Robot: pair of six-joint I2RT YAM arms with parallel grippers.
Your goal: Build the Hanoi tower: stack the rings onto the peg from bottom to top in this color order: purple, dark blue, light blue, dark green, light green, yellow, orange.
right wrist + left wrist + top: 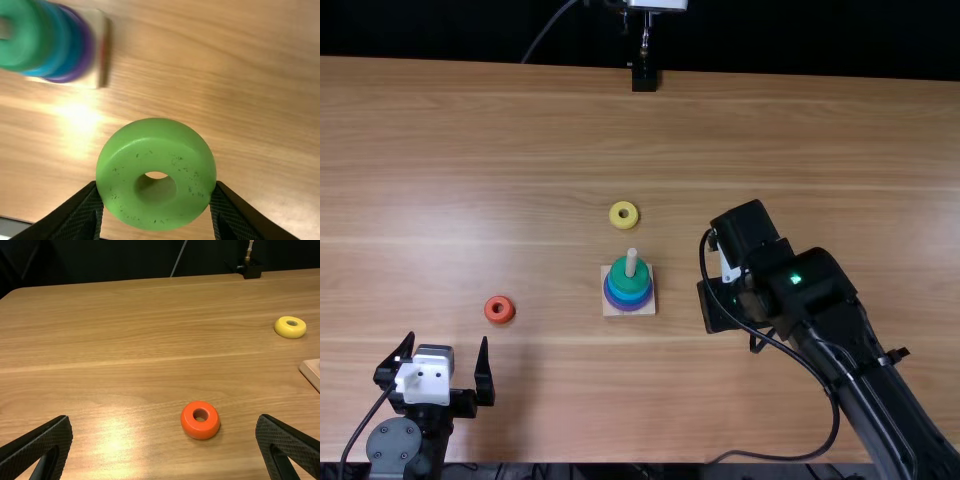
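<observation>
In the top view the left gripper (447, 345) stands open at the lower left, and the right gripper (728, 268) is right of the wooden base (610, 309). On the peg (631, 262) are purple, blue and light blue rings, with a dark green ring (619, 272) uppermost. The light green ring (120, 165) is clamped between the fingers of the right gripper (156, 186), apart from the stack. A yellow ring (613, 215) lies beyond the base. An orange ring (492, 310) lies between left gripper and base; in the left wrist view it (188, 427) is ahead of the left gripper (165, 420).
A black stand (644, 78) with a metal rod is at the table's far edge. The right arm (860, 370) and its cable (837, 405) extend over the table's right part. Bare wood (500, 150) spreads across the table's far left part.
</observation>
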